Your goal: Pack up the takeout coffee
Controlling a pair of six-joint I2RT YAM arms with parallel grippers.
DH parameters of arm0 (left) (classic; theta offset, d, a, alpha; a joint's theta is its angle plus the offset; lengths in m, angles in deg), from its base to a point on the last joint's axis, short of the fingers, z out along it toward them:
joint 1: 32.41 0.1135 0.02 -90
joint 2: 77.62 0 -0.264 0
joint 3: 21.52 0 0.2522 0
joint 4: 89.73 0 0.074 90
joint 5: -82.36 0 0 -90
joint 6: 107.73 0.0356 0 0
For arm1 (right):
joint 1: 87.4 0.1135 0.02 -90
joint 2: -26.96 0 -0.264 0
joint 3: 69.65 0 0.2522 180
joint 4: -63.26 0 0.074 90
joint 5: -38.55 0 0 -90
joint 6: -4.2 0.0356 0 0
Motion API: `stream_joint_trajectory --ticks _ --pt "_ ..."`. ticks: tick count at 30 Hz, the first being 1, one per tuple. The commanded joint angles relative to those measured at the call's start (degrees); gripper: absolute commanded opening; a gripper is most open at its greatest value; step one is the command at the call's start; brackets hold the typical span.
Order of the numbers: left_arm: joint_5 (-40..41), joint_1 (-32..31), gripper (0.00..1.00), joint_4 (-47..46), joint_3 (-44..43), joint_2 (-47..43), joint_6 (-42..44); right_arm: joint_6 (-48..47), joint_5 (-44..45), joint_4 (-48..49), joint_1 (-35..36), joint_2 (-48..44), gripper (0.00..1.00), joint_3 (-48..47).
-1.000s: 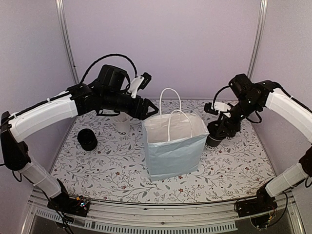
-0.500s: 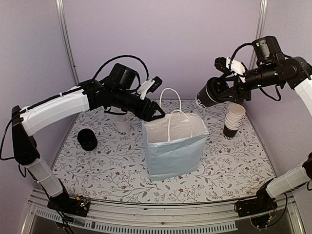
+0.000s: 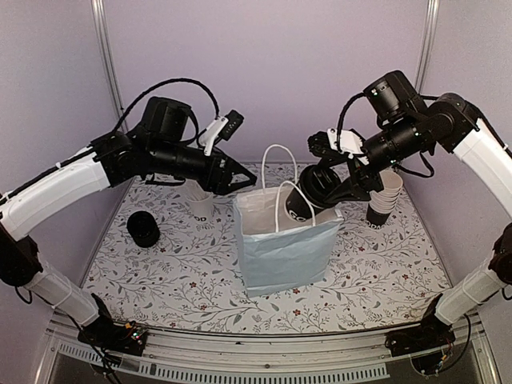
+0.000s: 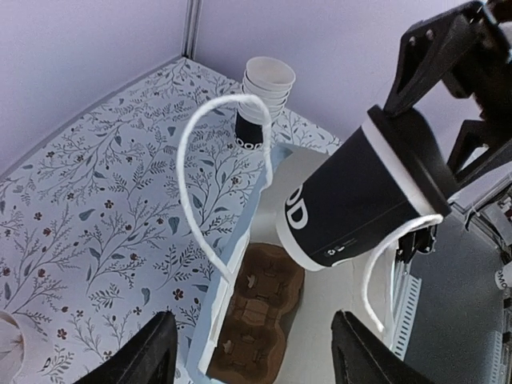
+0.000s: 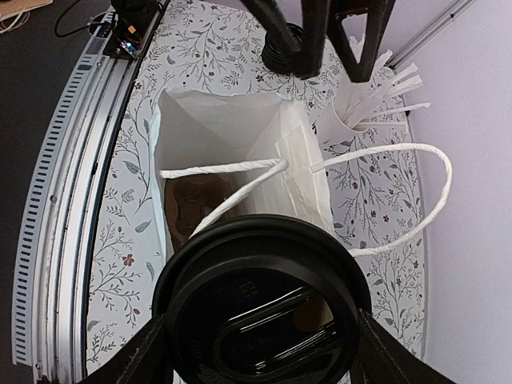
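The right gripper [image 3: 330, 182] held the lidded black cup [image 4: 352, 200] tipped above the open bag [image 3: 288, 248], aimed at the brown carrier [image 4: 256, 308] inside. The left gripper [image 3: 244, 184] hung just above the bag, fingers apart, empty

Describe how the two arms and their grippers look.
The left arm and right arm share white shells, black joints and looping black cables. The left gripper and right gripper are black, each with two slim fingers.
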Motion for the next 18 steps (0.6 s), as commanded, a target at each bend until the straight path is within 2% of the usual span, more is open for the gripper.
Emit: stream_joint_trajectory --ticks 1,5,8,12,18 --pt "2.9 5.0 0.68 -6.5 4.9 -2.9 -2.8 -2.4 1.7 -1.6 3.4 0.7 0.46 -1.3" --pt "4.3 10.9 0.62 -9.4 4.3 3.7 -6.2 -3.4 4.8 -2.3 8.0 1.5 0.45 0.6" --pt "1.0 13.2 0.57 -12.2 1.9 10.6 -6.2 -3.1 5.8 -2.2 10.7 2.0 0.45 1.1" --pt "-5.5 13.0 0.47 -12.7 -4.0 19.8 -4.8 -2.9 6.9 -1.0 13.2 0.6 0.45 3.4" --pt "-11.7 10.1 0.43 -13.4 -5.5 26.1 -4.2 -3.6 9.8 0.2 14.6 -3.0 0.45 8.2"
